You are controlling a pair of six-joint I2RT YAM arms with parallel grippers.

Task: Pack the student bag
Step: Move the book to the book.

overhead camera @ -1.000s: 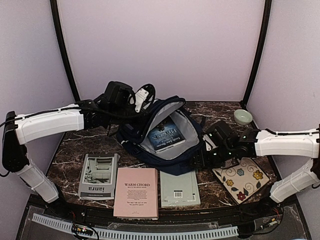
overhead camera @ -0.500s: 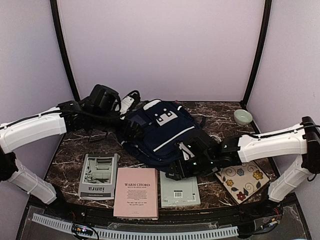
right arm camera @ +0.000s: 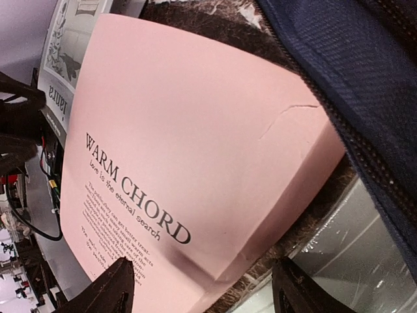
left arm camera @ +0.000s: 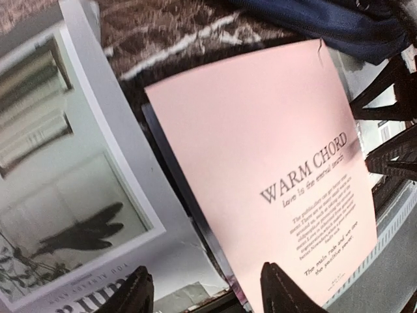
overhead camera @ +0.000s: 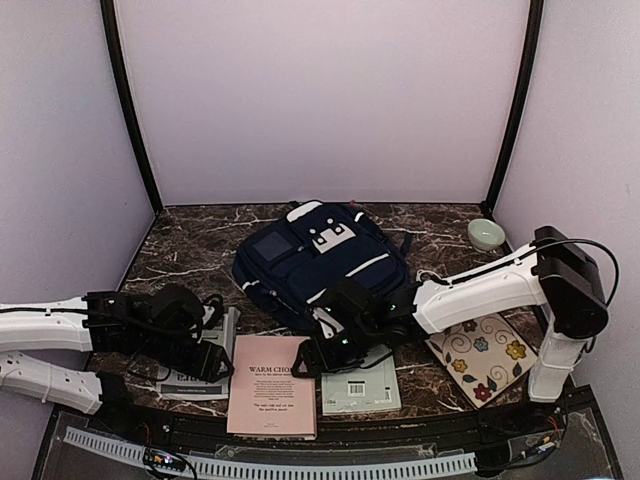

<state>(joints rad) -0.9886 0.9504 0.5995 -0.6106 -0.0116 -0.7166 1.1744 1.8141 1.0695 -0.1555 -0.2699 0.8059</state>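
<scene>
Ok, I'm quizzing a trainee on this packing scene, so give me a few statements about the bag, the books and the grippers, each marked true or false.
1. The pink book lies between the grey book and the white barcode book. True.
2. The student bag gapes open with a book showing inside. False: it lies front up, and no book shows inside.
3. The right gripper is shut on the pink book. False: its jaws stand open over that book's corner.
4. A small green bowl sits at the far right corner of the table. True.
5. The left gripper holds the grey book. False: it is open and empty.
</scene>
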